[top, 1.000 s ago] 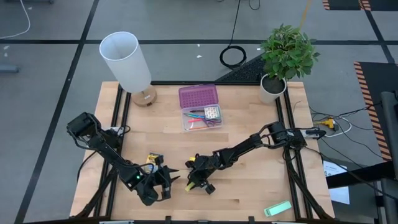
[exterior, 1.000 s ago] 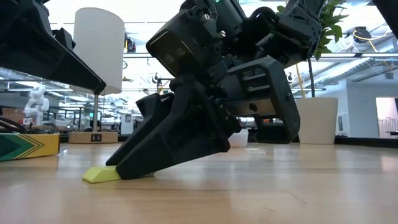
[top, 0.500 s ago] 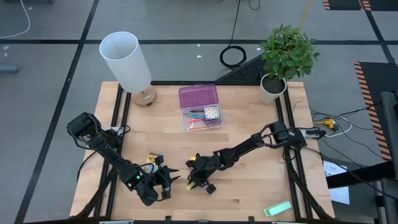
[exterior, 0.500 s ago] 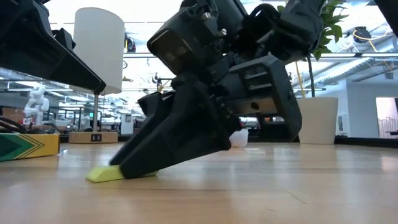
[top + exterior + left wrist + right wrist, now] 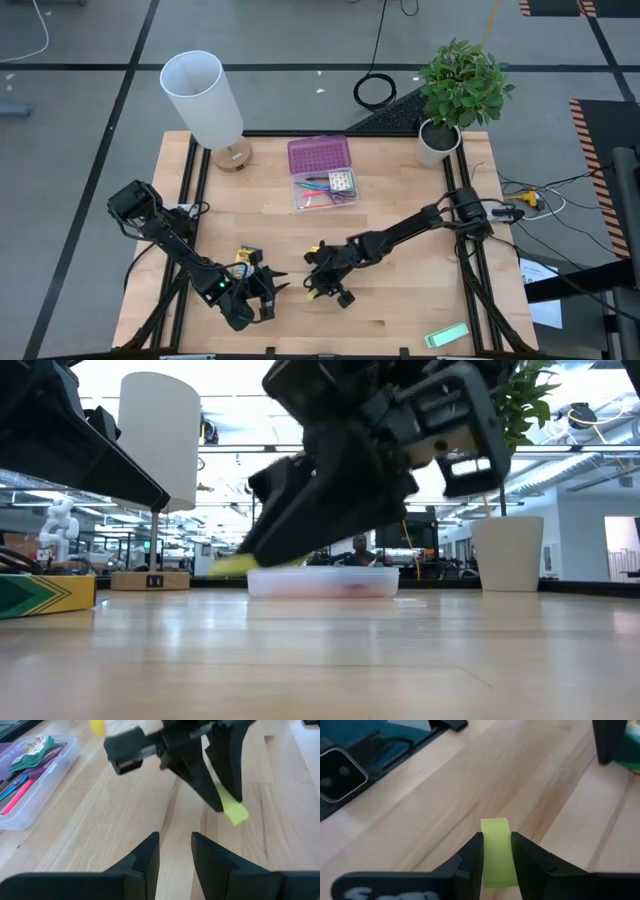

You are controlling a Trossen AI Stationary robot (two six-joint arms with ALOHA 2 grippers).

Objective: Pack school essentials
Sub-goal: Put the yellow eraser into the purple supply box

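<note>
Above the table, the right tool [image 5: 318,290] pinches a half-hidden yellow block [image 5: 496,851].

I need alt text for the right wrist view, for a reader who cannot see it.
The right gripper is shut on a small yellow-green block, which it holds above the light wooden table. Dark robot parts show at the picture's edges.

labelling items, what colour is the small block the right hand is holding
Yellow-green; the small block, pinched in the right hand, shows best in the right wrist view.
</note>
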